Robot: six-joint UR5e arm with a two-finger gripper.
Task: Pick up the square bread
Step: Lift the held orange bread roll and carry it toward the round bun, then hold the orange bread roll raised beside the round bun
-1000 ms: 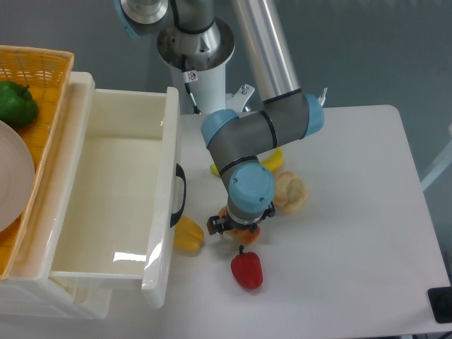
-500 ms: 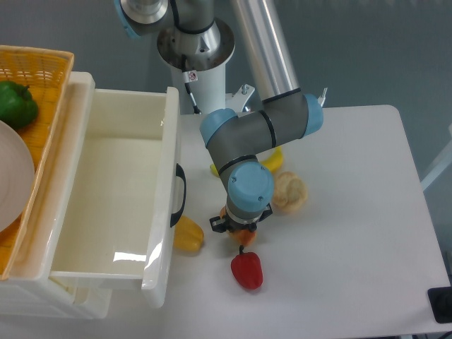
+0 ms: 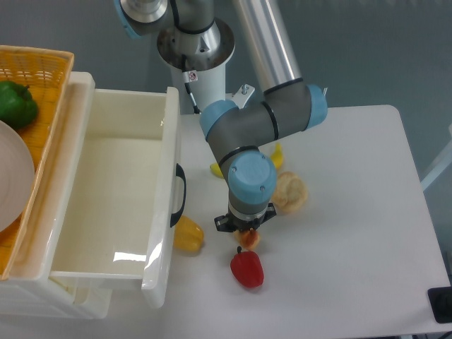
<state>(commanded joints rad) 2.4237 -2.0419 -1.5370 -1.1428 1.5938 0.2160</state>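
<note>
The square bread [image 3: 248, 239] shows only as a small orange-brown patch under my gripper, just above the red pepper [image 3: 247, 270]. My gripper [image 3: 244, 229] points straight down over it, and the blue wrist hides most of the loaf. The dark fingers [image 3: 220, 224] have drawn in against the bread's sides, so the gripper is shut on it. I cannot tell whether the bread rests on the white table [image 3: 353, 233] or hangs just above it.
A yellow-orange pepper [image 3: 187, 235] lies beside the open white drawer [image 3: 120, 205]. A pale round bun [image 3: 291, 192] is right of the arm, with a yellow item [image 3: 277, 158] behind it. A basket [image 3: 42, 70] holds a green pepper [image 3: 15, 102] and a plate.
The fingers have closed inward around the bread. The wrist has shifted slightly right and now covers more of the loaf. The other objects have not moved.
</note>
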